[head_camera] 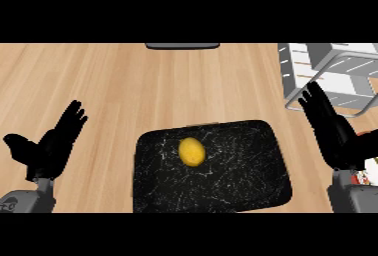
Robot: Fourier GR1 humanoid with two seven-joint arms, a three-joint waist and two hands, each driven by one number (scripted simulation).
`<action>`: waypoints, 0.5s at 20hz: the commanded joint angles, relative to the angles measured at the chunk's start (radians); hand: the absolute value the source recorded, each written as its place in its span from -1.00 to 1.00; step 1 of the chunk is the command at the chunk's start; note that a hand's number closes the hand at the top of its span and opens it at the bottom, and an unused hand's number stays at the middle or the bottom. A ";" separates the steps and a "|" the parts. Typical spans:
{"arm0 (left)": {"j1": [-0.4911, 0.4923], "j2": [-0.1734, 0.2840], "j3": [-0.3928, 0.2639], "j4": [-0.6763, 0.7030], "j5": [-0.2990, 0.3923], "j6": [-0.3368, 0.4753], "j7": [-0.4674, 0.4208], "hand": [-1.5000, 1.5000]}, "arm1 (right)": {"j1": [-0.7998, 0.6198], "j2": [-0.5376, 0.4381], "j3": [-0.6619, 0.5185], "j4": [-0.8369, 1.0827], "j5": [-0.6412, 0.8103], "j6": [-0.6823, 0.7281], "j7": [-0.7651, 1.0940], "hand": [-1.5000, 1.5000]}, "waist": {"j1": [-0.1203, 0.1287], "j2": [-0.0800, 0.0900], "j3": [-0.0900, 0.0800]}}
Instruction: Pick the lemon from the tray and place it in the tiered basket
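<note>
A yellow lemon lies a little left of the middle of a black marbled tray at the front of the wooden counter. The grey wire tiered basket stands at the back right corner. My right hand is open with straight fingers pointing up, right of the tray and just in front of the basket, apart from the lemon. My left hand rests open at the left, fingers up, well clear of the tray.
A dark grey flat object shows at the counter's far edge, top centre. A small red and white object peeks out at the right edge behind my right forearm. Bare wooden counter lies between tray and basket.
</note>
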 commanded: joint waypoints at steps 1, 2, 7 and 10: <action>0.007 0.002 -0.015 0.013 -0.027 -0.007 0.017 0.00 | 0.031 0.061 0.010 0.060 -0.077 0.069 -0.046 1.00 | 0.031 -0.009 0.021; 0.037 0.039 0.000 0.007 -0.015 -0.017 0.034 0.00 | 0.015 0.140 0.049 0.109 -0.128 0.090 -0.055 1.00 | 0.056 -0.004 0.023; 0.061 0.062 0.016 0.058 -0.039 0.019 0.043 0.00 | 0.100 0.253 -0.148 0.136 -0.406 -0.061 -0.186 1.00 | -0.067 0.010 0.071; 0.105 0.102 -0.017 0.059 -0.083 0.001 0.078 0.00 | 0.087 0.255 0.229 0.218 -0.381 0.230 -0.477 -1.00 | 0.066 -0.007 0.025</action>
